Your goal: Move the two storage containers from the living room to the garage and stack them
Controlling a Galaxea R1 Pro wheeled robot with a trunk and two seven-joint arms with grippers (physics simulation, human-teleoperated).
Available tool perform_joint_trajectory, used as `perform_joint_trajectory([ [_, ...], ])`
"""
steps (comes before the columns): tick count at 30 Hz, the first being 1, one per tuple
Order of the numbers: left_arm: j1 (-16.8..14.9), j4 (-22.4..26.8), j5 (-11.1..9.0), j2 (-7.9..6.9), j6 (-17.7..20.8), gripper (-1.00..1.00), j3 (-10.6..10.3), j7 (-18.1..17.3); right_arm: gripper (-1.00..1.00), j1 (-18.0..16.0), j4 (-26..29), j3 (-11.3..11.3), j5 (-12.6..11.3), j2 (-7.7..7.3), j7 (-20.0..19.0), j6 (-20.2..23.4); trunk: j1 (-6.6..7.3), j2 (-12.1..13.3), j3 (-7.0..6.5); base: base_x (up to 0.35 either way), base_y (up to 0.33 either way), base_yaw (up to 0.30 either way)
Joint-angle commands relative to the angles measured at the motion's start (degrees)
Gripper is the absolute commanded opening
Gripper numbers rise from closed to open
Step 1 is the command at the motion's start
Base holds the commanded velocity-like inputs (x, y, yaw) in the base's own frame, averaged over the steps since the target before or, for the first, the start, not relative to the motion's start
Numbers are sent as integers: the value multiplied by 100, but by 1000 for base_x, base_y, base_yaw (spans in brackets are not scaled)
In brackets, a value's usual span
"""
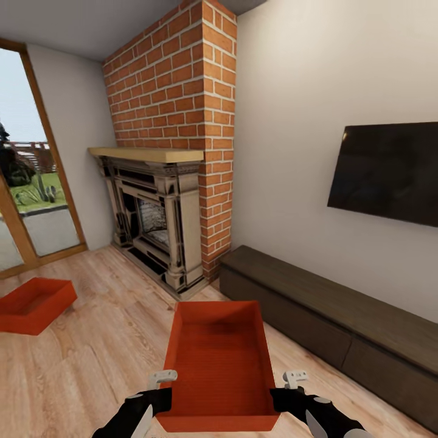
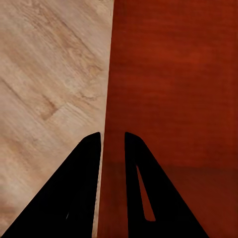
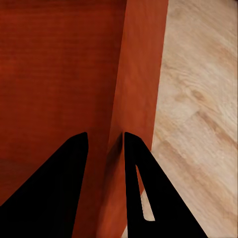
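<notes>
With both pincers straddling its side walls, you've got the orange-red ribbed rectangular bin (image 1: 220, 365) held: left gripper (image 2: 113, 141) narrowed onto the left wall, right gripper (image 3: 105, 141) onto the right wall. It sits just in front of the brick fireplace (image 1: 161, 207). A second matching orange-red bin (image 1: 33, 304) lies on the light wood-plank floor (image 1: 109, 340), left of that fireplace.

Our head camera looks forward and down from above the bin (image 1: 220, 365), toward the fireplace (image 1: 159, 219). Our two wrist cameras look steeply down, very close, each along one side wall of the bin (image 2: 173, 89) (image 3: 141, 84); all three views share bin and floor (image 1: 103, 347).
</notes>
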State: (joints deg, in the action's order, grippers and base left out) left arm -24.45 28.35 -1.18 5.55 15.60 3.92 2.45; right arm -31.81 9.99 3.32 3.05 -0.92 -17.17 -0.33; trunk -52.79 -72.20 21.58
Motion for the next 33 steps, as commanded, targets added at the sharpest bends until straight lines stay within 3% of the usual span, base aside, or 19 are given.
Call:
perform_joint_trajectory([
  [1,-7,30,144,-10,35,-100,56,72,-100,0,-18,-60,99,-5,-23,-2,0,-4,2,0,0,272],
  [33,-7,32,144,-10,32,-100,56,74,-100,0,-16,-60,99,-5,-22,-3,0,-4,-68,0,0,285],
])
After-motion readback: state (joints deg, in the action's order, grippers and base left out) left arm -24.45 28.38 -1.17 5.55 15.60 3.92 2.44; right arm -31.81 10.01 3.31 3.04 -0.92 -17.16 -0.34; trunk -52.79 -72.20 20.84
